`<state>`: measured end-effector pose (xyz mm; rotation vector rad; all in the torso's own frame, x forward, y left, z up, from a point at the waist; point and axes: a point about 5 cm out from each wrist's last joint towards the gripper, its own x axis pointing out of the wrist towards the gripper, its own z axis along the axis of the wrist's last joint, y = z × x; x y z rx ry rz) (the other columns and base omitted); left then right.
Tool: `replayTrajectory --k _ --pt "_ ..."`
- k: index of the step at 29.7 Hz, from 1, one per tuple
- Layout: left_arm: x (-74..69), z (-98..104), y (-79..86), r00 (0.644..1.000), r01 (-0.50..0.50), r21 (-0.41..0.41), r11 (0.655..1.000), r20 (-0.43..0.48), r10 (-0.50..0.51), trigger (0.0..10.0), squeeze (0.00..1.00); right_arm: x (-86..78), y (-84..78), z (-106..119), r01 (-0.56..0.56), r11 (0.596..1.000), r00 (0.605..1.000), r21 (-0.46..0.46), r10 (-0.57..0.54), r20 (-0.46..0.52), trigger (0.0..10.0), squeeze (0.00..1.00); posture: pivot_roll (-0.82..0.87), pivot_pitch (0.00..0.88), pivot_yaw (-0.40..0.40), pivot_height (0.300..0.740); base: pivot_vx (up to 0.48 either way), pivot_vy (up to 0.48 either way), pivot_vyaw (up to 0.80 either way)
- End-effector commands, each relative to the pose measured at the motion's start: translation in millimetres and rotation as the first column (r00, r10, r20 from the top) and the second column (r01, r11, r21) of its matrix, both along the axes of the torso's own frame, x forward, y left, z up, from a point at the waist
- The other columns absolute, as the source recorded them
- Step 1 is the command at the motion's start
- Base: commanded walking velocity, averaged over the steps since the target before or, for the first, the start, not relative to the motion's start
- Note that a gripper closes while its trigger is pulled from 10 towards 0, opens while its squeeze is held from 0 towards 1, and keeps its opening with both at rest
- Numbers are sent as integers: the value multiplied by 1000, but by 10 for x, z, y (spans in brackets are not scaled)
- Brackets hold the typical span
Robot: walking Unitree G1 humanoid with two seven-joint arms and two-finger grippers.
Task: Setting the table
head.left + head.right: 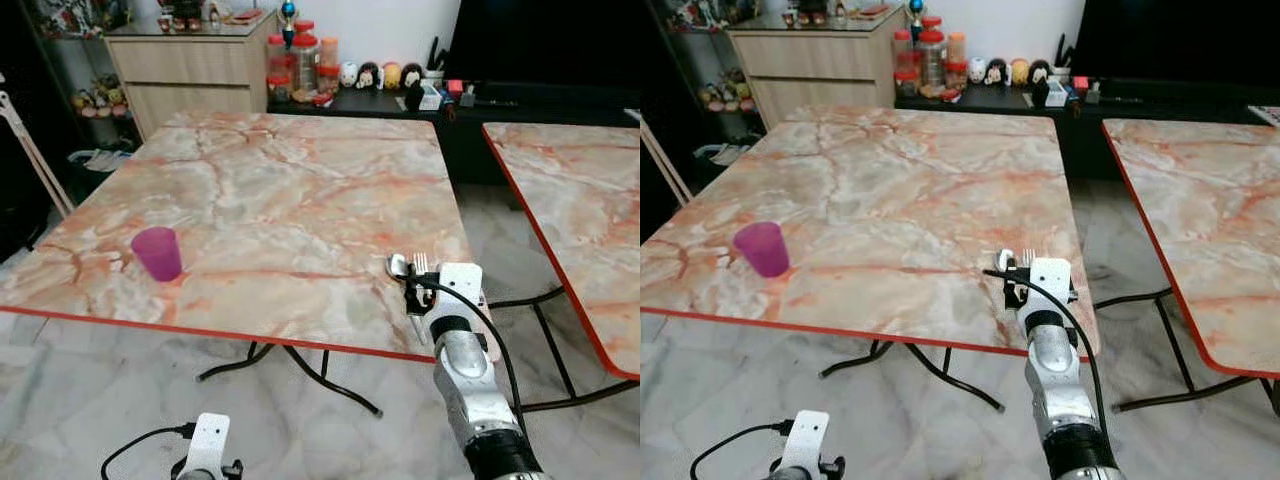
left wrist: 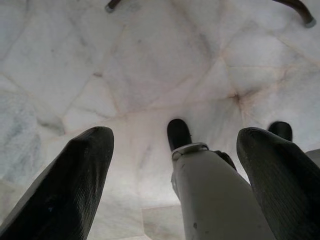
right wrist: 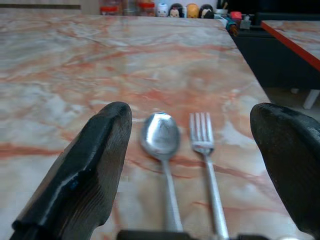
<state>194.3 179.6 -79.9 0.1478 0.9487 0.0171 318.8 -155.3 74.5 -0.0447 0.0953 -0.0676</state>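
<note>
Right wrist view: right hand spread around spoon and fork, purple cup well apart, left hand apart

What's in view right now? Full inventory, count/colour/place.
Table: 1, orange-veined marble top with red edge, centre.
Second table: 1, same marble, to the robot's right.
Cup: 1, purple, upright near the table's front-left edge.
Spoon: 1, silver, lying on the table near its front-right corner.
Fork: 1, silver, beside the spoon on its right.
Cabinet: 1, light wood, behind the table.
Jars: several, red-lidded, on the dark low shelf behind.
Figurines: a row, mixed colours, same shelf.
Right gripper: open, straddling spoon and fork.
Left gripper: open, low over the floor.
</note>
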Motion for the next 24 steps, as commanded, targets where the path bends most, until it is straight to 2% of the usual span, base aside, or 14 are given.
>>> replayTrajectory --k 1,5,8,10,17,19,24 --pt "-6 -2 17 1000 -4 3 1000 -1 4 10000 0 24 5 49 -4 1000 1000 6 4 8 10000 0 -45 0 -18 740 0 0 0" --pt "-13 -6 14 1000 2 2 1000 -5 -2 10000 0 28 11 35 -5 1000 1000 8 5 -7 10000 0 -44 0 -15 740 0 0 0" --pt "-12 -5 12 1000 9 -1 1000 -7 -9 10000 0 0 3 -88 30 1000 996 -3 -30 -80 10000 0 -43 0 -11 740 0 0 0" --pt "-10 -5 11 1000 12 -2 1000 -7 -12 10000 0 -11 0 -105 33 999 996 -13 -34 -88 10000 0 -40 0 -11 740 0 0 0" --pt "-6 -2 18 1000 12 -3 1000 -7 -12 10000 0 -15 5 -96 24 1000 996 3 -23 -83 10000 0 -44 0 -10 740 0 0 0" --pt "-7 -3 14 1000 7 -6 1000 -7 -7 10000 0 -2 16 -113 -2 999 993 42 7 -115 10000 0 -43 0 -14 740 0 0 0" --pt "-13 -8 2 1000 4 -10 1000 -9 -4 10000 0 14 -3 -151 1 999 986 52 8 -167 10000 0 -42 0 -18 740 0 0 0"
